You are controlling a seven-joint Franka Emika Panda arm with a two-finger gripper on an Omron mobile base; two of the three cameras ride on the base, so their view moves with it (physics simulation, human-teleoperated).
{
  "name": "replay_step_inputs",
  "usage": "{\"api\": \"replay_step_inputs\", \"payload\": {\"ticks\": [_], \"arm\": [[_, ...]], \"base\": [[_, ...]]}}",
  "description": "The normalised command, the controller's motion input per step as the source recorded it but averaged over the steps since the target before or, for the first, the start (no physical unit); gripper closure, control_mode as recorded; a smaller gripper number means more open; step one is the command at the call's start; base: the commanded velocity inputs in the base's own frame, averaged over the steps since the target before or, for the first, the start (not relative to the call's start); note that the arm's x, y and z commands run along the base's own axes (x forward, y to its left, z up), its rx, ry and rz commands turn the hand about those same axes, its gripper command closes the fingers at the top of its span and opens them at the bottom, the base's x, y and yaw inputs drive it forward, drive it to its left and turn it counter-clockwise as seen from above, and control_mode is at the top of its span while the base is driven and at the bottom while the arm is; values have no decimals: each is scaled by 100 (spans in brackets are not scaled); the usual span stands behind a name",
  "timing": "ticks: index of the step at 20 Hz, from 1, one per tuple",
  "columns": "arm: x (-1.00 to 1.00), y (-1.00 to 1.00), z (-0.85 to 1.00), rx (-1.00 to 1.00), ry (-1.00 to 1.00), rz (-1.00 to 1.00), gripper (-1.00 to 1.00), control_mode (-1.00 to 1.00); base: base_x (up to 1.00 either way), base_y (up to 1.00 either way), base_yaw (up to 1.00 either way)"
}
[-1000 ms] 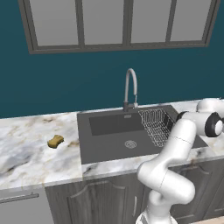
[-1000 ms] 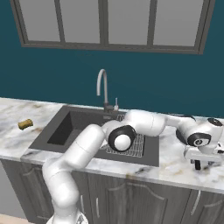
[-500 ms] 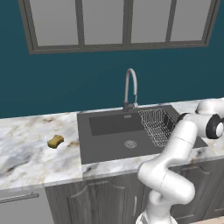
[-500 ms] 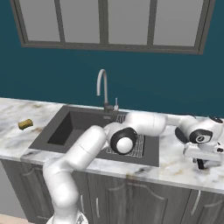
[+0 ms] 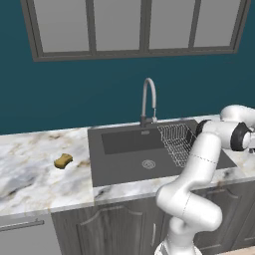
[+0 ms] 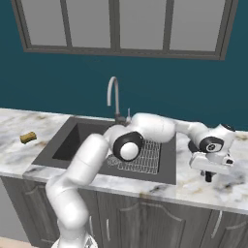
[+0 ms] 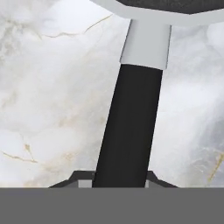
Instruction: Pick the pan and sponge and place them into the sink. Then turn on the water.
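The gripper (image 7: pixel 120 183) is clamped on the pan's (image 7: pixel 131 131) black handle, just above the table (image 6: pixel 227 186) right of the sink (image 6: pixel 63 150).

We catch just a sliver of the pan (image 7: pixel 175 5) at the top edge of the hand view, its bowl cut off; its handle (image 7: pixel 129 131) runs down and hides the tool (image 7: pixel 114 180) tips. From the left base view, the arm's hand runs off the right edge.
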Motion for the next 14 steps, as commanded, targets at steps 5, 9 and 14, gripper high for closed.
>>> {"api": "replay_step_inputs", "payload": {"ticks": [5, 9, 14], "arm": [[-38, 75, -23, -10, -2, 7, 100, -100], [-46, 69, -5, -13, -11, 6, 100, -100], [-49, 72, 7, -18, -20, 4, 100, -100]], "base": [[0, 0, 0], [0, 0, 0], [0, 0, 0]]}}
